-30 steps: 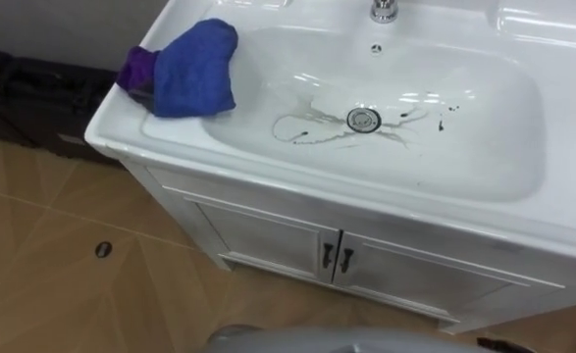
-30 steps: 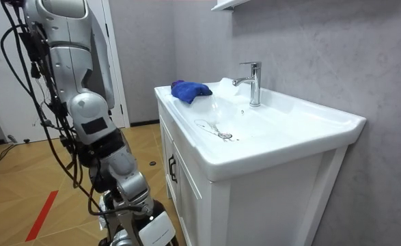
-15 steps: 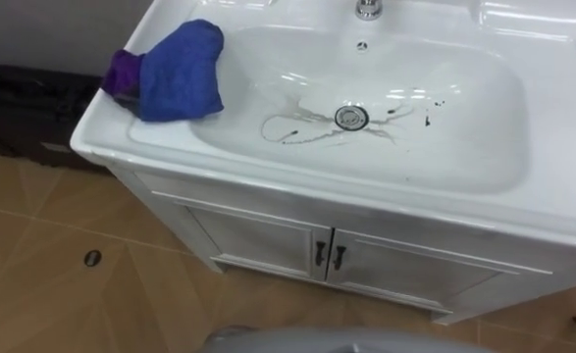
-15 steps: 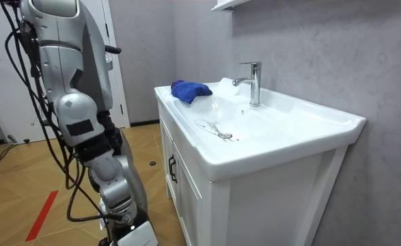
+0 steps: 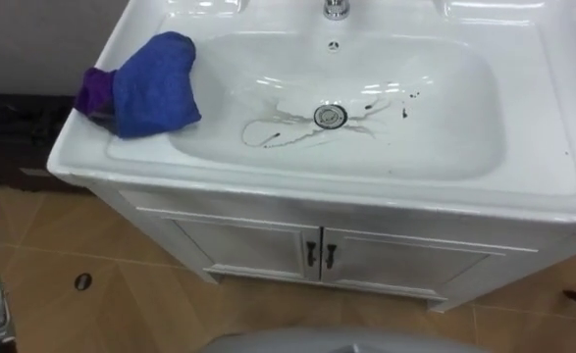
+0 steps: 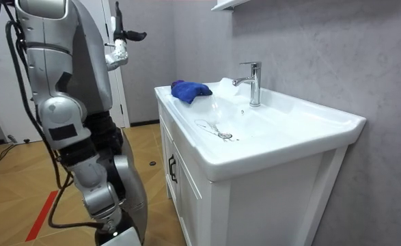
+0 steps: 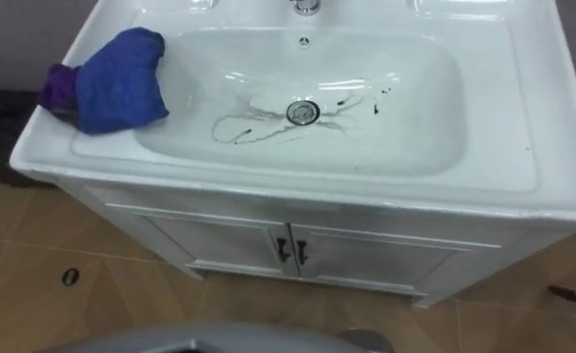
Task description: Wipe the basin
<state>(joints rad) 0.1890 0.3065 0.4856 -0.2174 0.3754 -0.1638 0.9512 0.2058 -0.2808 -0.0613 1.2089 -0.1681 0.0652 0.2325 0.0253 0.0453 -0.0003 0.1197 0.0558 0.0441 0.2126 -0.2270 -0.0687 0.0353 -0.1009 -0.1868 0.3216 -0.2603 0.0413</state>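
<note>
A white basin (image 5: pixel 523 147) tops a white cabinet just in front of me. Thin dark streaks (image 5: pixel 268 132) and a few dark specks (image 5: pixel 405 110) lie around its drain (image 5: pixel 330 116). A crumpled blue cloth (image 5: pixel 150 86) with a purple bit at its left lies on the basin's left rim and hangs a little into the bowl. In the room view I stand upright at the basin's front, about an arm's length from the cloth (image 6: pixel 188 90). My left hand (image 6: pixel 121 42) is raised at shoulder height beside my torso, fingers spread and empty, well short of the cloth.
A chrome faucet (image 6: pixel 253 82) stands at the back of the basin. Two cabinet doors with small dark handles (image 5: pixel 317 255) face me below the rim. Dark bags (image 5: pixel 13 127) lie on the floor at the left, and a white door (image 6: pixel 2 82) is behind me.
My left arm has risen, bringing the hand up beside my shoulder. My body has turned and shifted slightly toward the room view's left. The eye views have shifted; the cloth and basin stay put.
</note>
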